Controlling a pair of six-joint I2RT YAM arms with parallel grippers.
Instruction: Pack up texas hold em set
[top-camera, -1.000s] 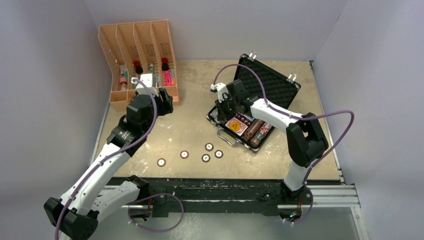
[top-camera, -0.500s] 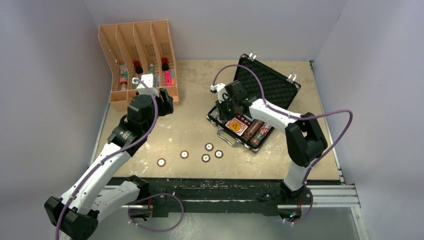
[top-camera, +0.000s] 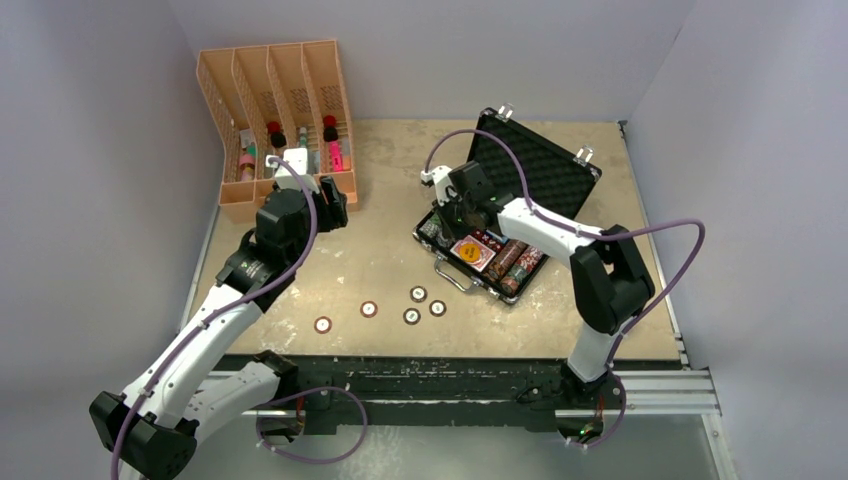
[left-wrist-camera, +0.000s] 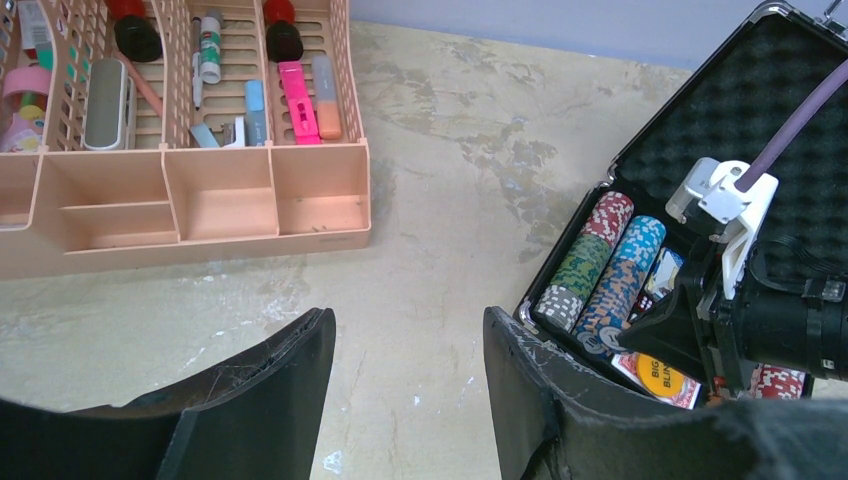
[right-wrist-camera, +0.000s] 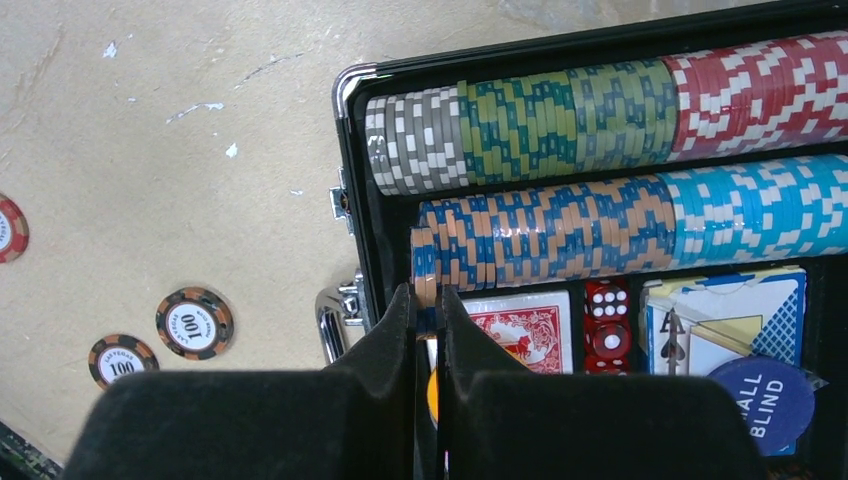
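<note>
My right claw (right-wrist-camera: 426, 298), clenched on a chip (right-wrist-camera: 426, 264), has edged over to the orange-blue row (right-wrist-camera: 560, 245) end in the briefcase (right-wrist-camera: 356, 160), so this one's nearly packed.

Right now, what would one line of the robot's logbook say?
left gripper: open, empty, above table | right gripper: shut on poker chip at row end in briefcase | loose chips on table: five

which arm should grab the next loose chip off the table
Probably left: the left fingers are open and empty, while the right fingers are pinched on a chip at the orange-blue row in the case. The loose chips lie between the arms.
</note>
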